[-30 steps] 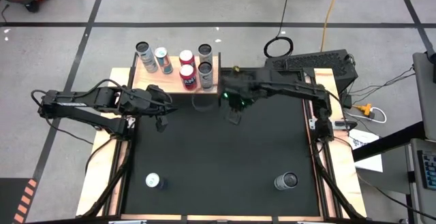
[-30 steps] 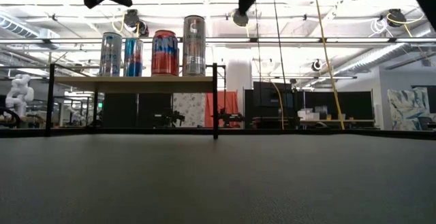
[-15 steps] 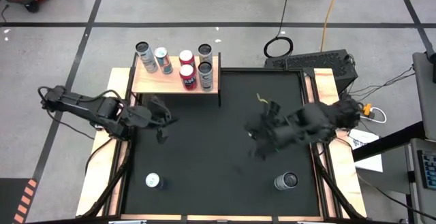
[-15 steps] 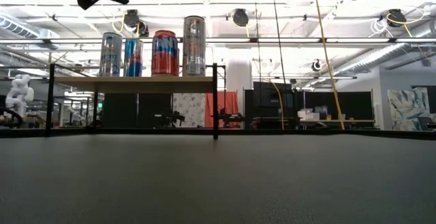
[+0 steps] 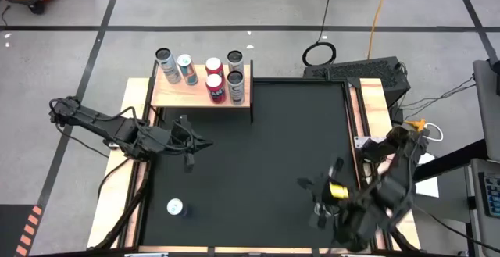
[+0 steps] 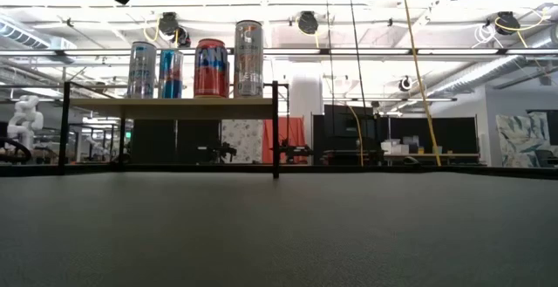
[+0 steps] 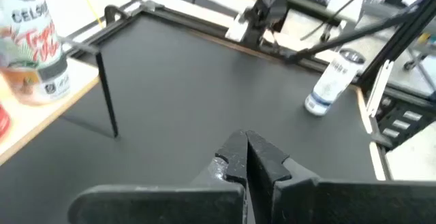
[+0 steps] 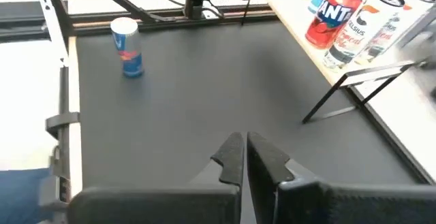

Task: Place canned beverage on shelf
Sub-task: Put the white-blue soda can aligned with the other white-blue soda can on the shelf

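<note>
The shelf [image 5: 199, 93], a pale wood board on a thin black frame, stands at the mat's far left and carries several upright cans [image 5: 216, 85], which also show in the low view [image 6: 211, 67]. One can [image 5: 175, 207] stands on the black mat near the left front corner [image 8: 127, 47]. Another can [image 7: 334, 81] stands near the right front; in the high view my right arm covers it. My left gripper [image 5: 188, 159] [image 7: 246, 142] hovers shut in front of the shelf. My right gripper [image 5: 314, 204] [image 8: 245, 142] is shut above the mat's near right.
Narrow wooden strips [image 5: 139, 187] edge the black mat [image 5: 258, 148]. Cables and a dark box [image 5: 355, 71] lie beyond the far right corner. The mat's middle holds no objects.
My right gripper has swung fast from beside the shelf at the far middle toward the table's near right corner, turning as it went, and has stayed shut. My left gripper has drifted a little toward the near edge, still shut. The cans have not moved.
</note>
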{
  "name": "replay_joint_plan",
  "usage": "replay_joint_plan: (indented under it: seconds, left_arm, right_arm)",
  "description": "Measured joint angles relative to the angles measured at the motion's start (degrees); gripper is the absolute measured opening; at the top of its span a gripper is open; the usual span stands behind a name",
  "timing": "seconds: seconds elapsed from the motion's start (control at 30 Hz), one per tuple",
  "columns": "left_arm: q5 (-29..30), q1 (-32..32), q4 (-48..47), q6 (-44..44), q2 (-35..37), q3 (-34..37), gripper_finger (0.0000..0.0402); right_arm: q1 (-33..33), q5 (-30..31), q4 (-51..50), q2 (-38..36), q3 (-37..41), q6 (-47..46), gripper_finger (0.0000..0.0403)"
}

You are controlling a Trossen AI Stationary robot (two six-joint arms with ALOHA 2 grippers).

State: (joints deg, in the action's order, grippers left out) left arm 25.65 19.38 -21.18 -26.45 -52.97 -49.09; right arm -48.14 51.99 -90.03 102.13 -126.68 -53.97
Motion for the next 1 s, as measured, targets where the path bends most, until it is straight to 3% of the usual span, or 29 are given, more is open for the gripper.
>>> replay_joint_plan:
  seconds: [0.13, 0.3, 0.57, 0.73, 1.0]
  left_arm:
    - [0.05, 0.00, 2.04, 1.59, -0.41, -0.03, 0.0001]
    - [0.21, 0.00, 4.88, 4.72, -1.42, -0.06, 0.0001]
    - [3.24, 0.00, 9.69, 8.32, -4.08, -0.06, 0.0001]
    - [3.48, 0.00, 10.38, 9.88, -5.74, -0.06, 0.0001]
    - [6.20, 0.00, 12.51, 8.78, -5.97, -0.06, 0.0001]
  right_arm:
    - [-4.82, 4.90, -0.03, 0.00, 8.92, -9.73, 0.0000]
    - [-9.72, 7.90, -0.03, 0.02, 21.18, -28.33, 0.0000]
    - [-15.22, 7.99, -0.06, 0.02, 34.98, -54.98, 0.0000]
    - [-17.80, 7.83, 0.93, 0.02, 36.90, -60.19, 0.0000]
    - [-22.05, 7.93, 8.63, 0.52, 36.90, -58.17, 0.0000]
